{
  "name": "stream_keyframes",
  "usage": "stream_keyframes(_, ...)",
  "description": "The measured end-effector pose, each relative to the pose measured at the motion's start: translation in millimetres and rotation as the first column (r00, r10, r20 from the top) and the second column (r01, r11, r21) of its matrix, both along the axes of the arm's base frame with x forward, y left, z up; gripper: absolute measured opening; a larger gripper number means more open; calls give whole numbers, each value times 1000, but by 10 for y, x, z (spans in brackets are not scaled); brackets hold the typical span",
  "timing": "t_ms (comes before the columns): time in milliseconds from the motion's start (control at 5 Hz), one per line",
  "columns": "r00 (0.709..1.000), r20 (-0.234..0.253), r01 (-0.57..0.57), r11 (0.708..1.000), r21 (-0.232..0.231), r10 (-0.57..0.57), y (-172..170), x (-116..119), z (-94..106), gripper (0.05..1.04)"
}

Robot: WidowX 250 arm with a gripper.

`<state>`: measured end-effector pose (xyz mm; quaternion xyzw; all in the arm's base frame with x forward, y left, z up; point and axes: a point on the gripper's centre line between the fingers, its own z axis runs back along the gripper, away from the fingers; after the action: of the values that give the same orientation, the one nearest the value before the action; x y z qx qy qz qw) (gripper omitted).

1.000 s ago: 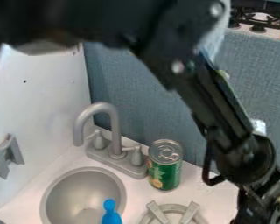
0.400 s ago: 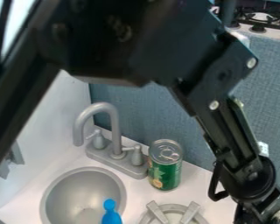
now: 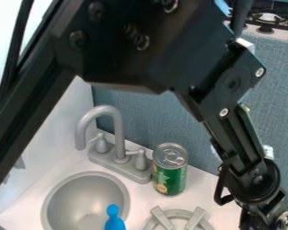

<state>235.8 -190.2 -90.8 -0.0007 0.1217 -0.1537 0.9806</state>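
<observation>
- Black arm (image 3: 125, 47) coming in from the left side and top edge, bending over the scene and slanting down toward the lower right; a white wall (image 3: 59, 121) lies behind it at the left
- Round grey sink basin (image 3: 74, 197) set into the white counter (image 3: 32, 204); its lower part is cut by the bottom edge
- Grey faucet (image 3: 114, 114) behind the basin, its spout arched; a knob stands on each side of its base
- Blue object (image 3: 114, 222) with a rounded top, at the basin's right side; its lower end is out of frame, so I cannot tell what it rests on
- Green can (image 3: 169, 175) with a silver lid, upright on the counter; it is just beside the faucet's base, in front of the blue-grey panel (image 3: 161, 114)
- Pale grey ring-shaped burner (image 3: 179, 214) with raised bars, in front of the can
- Gripper (image 3: 263, 220) at the lower right, to the right of the burner; whether it is spread, pressed together or pinching something, I cannot tell
- Black stove grate (image 3: 267, 17) beyond the panel, top right
</observation>
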Motion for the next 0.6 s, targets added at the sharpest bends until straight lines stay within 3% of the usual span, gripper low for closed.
stream_keyframes(200, 1000, 10, -13, 1000, -6, 13, -3, 8, -7, 637)
stream_keyframes(400, 999, 27, -40, 999, 19, 40, 62, -25, 168, 637)
stream_keyframes(600, 986, 116, -125, 990, 64, 117, 260, 47, 640, 637)
